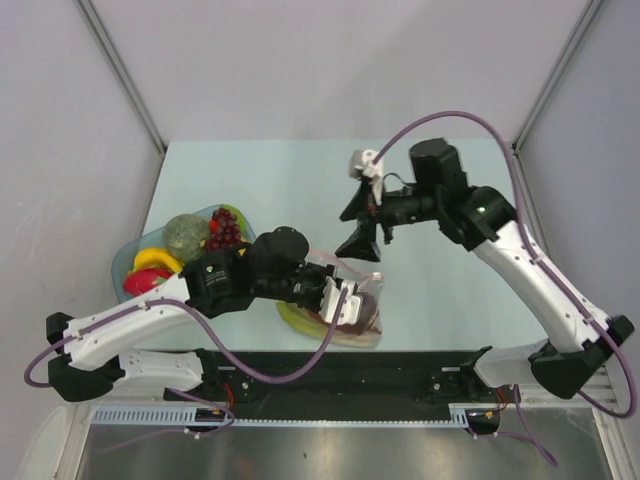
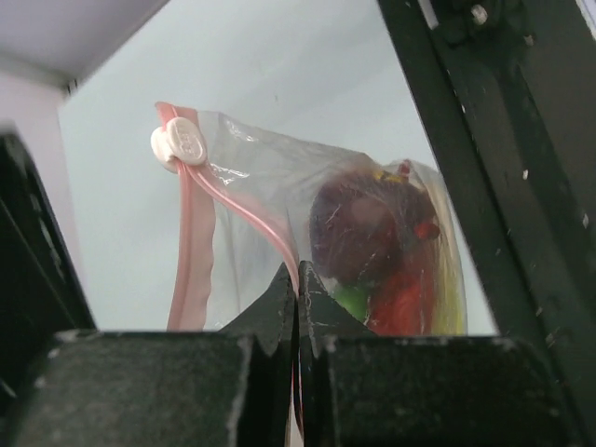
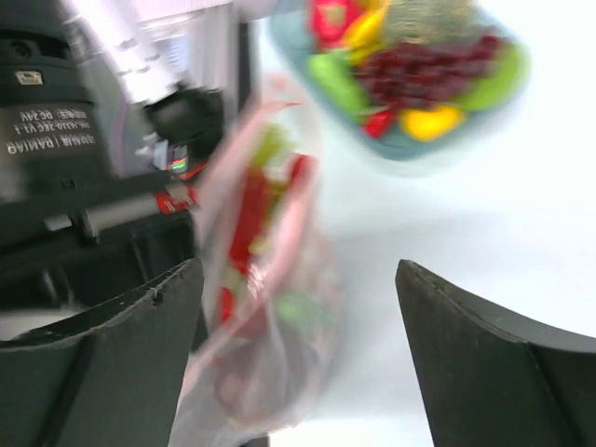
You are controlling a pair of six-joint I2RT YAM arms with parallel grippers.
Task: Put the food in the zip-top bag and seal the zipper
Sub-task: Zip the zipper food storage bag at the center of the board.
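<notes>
- My left tool (image 2: 296, 296) is clamped on the thin pink zipper strip (image 2: 244, 212) of the crinkly clear plastic bag (image 2: 265, 168).
- The strip runs away from it to a white slider (image 2: 179, 144); my right tool (image 1: 362, 226), jaws apart, hovers near.

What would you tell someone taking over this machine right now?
Left tool: shut on the pink zipper strip of the crinkly clear plastic bag.
Right tool: open, holding nothing.
Done: some plastic toy foods are in the bag.
To do: more toy foods, dark red grapes among them, sit in the translucent blue-green dish; the bag's mouth looks unsealed.
</notes>
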